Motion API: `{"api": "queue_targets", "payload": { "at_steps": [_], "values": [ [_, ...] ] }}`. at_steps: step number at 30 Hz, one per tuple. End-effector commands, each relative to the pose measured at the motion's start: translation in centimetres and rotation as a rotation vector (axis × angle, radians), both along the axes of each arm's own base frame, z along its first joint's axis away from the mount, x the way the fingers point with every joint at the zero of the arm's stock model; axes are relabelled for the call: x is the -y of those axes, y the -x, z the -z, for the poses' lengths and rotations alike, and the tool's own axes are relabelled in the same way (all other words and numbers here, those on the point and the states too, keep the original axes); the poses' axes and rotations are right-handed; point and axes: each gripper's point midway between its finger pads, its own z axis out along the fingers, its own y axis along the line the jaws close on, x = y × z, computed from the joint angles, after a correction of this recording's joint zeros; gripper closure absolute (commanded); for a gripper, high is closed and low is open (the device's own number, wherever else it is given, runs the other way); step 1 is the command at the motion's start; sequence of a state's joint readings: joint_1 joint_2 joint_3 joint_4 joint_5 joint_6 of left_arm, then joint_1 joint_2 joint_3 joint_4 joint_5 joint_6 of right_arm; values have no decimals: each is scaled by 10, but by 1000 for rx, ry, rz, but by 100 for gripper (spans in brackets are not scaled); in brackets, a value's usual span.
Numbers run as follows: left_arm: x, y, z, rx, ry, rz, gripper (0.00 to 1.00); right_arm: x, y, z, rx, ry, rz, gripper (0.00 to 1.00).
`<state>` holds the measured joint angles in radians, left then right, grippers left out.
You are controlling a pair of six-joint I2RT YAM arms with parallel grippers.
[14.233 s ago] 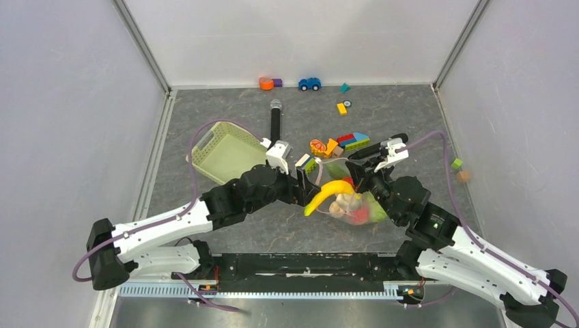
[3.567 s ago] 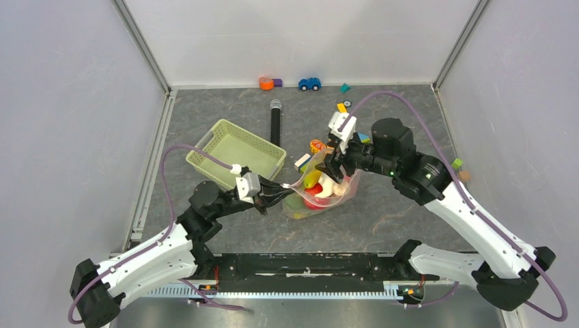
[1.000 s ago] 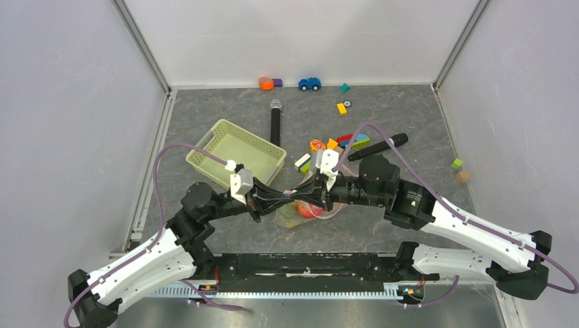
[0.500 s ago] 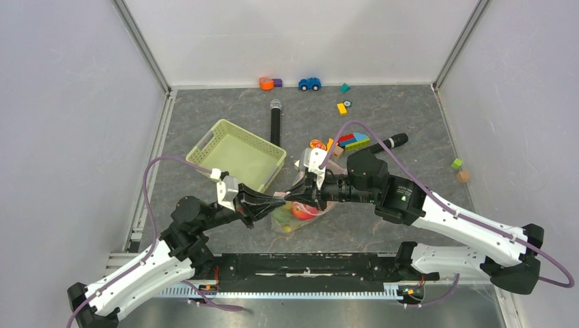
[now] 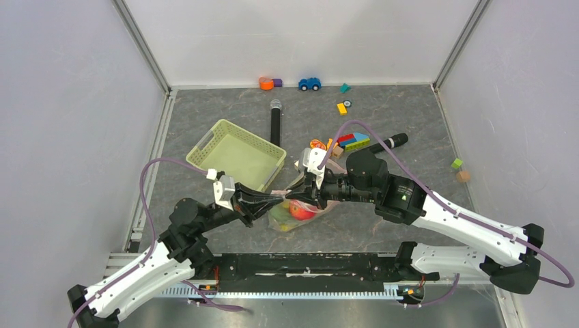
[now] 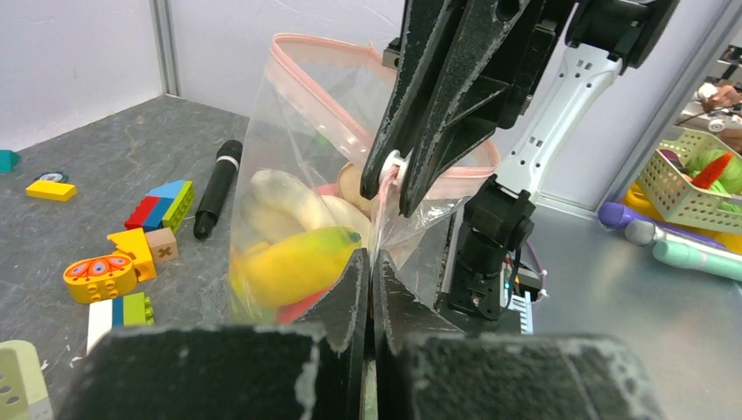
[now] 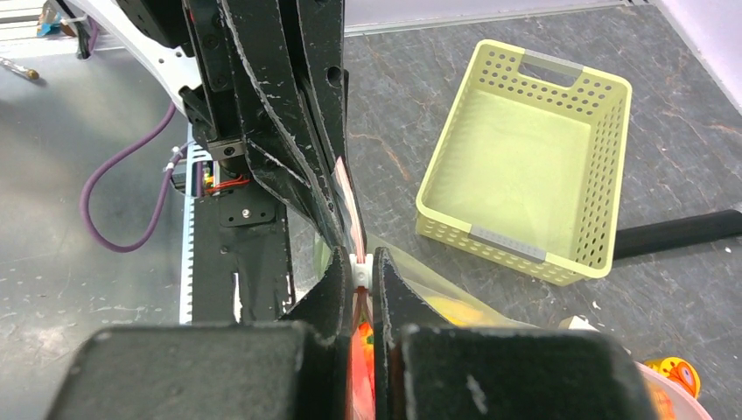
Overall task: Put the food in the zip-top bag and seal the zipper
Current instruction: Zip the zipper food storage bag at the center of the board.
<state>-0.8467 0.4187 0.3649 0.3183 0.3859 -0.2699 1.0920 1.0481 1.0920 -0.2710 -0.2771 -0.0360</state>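
A grey, marbled tabletop is closed in by pale walls on three sides. Near its middle, just off the near corner of the pale green basket, the zip-top bag is held between the two arms. The left hand is pressed together on the bag's pink zipper rim at its end. The right hand pinches the white slider on the pink zipper, whose strip beyond it curves in an open loop. Inside, a banana and a red tomato show. The rest of the food is blurred by creased plastic and cut off by the fingers, and whether the bag's bottom touches the tabletop cannot be told. Building blocks and a black microphone lie just beyond the bag, and a toy car sits against the far wall. Open grey surface stretches to the right of the bag and along the near edge.
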Motion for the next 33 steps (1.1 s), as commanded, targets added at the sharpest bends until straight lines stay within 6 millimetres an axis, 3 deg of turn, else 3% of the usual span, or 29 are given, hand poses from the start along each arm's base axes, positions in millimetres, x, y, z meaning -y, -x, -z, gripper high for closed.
{"api": "queue_targets", "payload": {
  "at_steps": [1,7,16,20,33],
  "values": [
    [-9,-21,3,-52,29,-126,98,16,-13,-39,85,-67,84,100],
    [-24,-34,2,-68,72,-236,98,20,-16,-36,97,-55,105,100],
    [-26,-33,0,-60,79,-240,98,17,-18,-30,83,-35,109,100],
    [-33,-46,5,-95,86,-316,98,20,-22,-29,88,-30,135,100],
    [-44,-59,10,-126,101,-414,98,25,-24,-29,97,-25,154,100]
  ]
}}
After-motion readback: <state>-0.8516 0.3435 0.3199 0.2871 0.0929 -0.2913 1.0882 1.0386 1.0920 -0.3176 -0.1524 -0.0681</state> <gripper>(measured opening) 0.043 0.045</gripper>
